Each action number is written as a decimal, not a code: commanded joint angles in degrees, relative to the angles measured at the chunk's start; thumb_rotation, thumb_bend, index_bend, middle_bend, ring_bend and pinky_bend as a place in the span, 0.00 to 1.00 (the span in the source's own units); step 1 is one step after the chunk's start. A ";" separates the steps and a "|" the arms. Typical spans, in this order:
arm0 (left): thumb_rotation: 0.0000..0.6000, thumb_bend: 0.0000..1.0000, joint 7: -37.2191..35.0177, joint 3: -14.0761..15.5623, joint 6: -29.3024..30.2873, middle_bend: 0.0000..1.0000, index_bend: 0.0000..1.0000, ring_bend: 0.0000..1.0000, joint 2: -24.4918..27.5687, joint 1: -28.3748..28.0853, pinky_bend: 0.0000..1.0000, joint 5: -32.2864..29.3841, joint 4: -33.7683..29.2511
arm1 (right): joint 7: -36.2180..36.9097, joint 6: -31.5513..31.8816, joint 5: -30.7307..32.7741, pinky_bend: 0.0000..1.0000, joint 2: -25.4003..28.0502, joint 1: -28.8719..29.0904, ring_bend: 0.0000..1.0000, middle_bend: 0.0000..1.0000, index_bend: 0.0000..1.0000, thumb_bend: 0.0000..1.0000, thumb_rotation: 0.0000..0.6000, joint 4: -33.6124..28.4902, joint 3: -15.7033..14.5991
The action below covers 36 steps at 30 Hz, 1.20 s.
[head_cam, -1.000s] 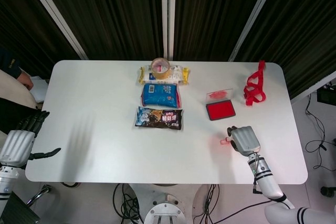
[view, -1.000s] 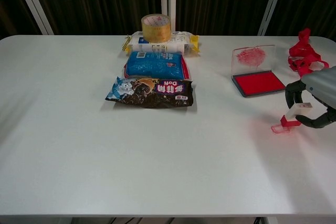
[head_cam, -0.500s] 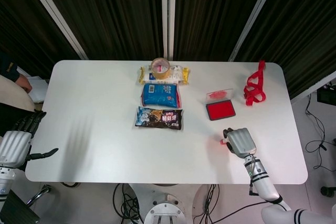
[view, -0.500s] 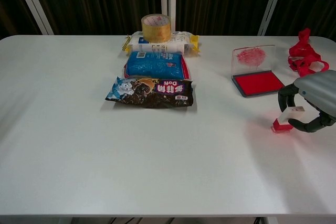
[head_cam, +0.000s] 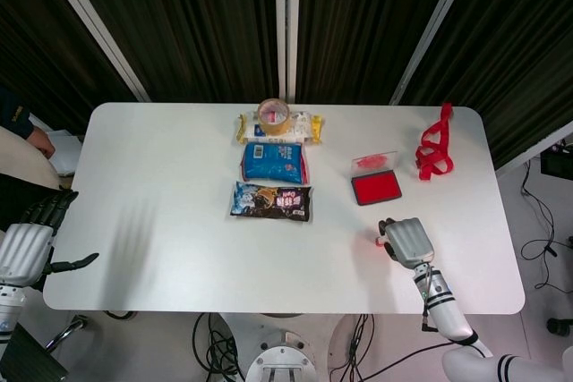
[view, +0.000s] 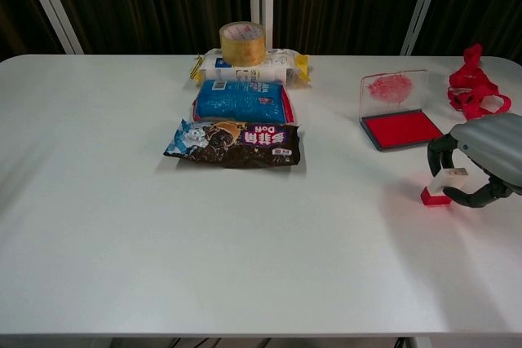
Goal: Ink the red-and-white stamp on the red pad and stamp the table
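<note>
From the head view, I am covering the stamp point(head_cam: 380, 241) with my right robot hand point(head_cam: 406, 241), so only a pink sliver of it is showing at the fingers' edge, just in front of the red pad point(head_cam: 376, 187) on the counter point(head_cam: 179, 221). I am holding it down on the counter, not inking it. My left robot hand point(head_cam: 29, 243) is hanging off the counter's left edge, fingers spread and holding nothing, out of the way.

From the chest view, I am pinching the white top of the stamp point(view: 441, 186) between the curled fingers of my right robot hand point(view: 481, 160), its red base sitting upright on the counter point(view: 245, 242). The red pad point(view: 400, 128) is lying open just beyond, lid tilted up, ink exposed for pressing. The snack packets point(view: 236, 143) and the tape roll point(view: 243, 42) are sitting together, mid-counter. My left robot hand is not showing here.
</note>
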 commanded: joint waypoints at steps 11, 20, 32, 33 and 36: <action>0.55 0.02 -0.33 -0.03 -0.04 0.08 0.04 0.11 -0.07 0.01 0.19 -0.04 0.31 | -0.99 -1.60 0.58 1.00 0.51 0.16 0.87 0.46 0.48 0.40 1.00 -0.72 0.26; 0.55 0.02 -0.57 -0.01 -0.10 0.08 0.04 0.11 -0.05 0.08 0.19 -0.14 0.50 | -1.20 -1.75 0.45 1.00 0.74 0.00 0.87 0.42 0.44 0.40 1.00 -1.12 0.27; 0.55 0.02 -0.76 -0.01 0.05 0.08 0.04 0.11 0.05 0.06 0.19 0.08 0.45 | -2.40 -0.54 -0.56 1.00 2.91 -0.95 0.87 0.38 0.38 0.39 1.00 -4.03 -0.55; 0.55 0.02 -0.75 -0.02 0.06 0.08 0.04 0.11 0.07 0.06 0.19 0.09 0.43 | -2.51 -0.35 -0.65 1.00 3.15 -1.09 0.87 0.38 0.38 0.39 1.00 -4.32 -0.62; 0.55 0.02 -0.69 -0.04 0.08 0.08 0.04 0.11 0.12 0.02 0.19 0.16 0.30 | -2.66 0.18 -0.92 1.00 3.72 -1.48 0.87 0.38 0.38 0.39 1.00 -5.09 -0.82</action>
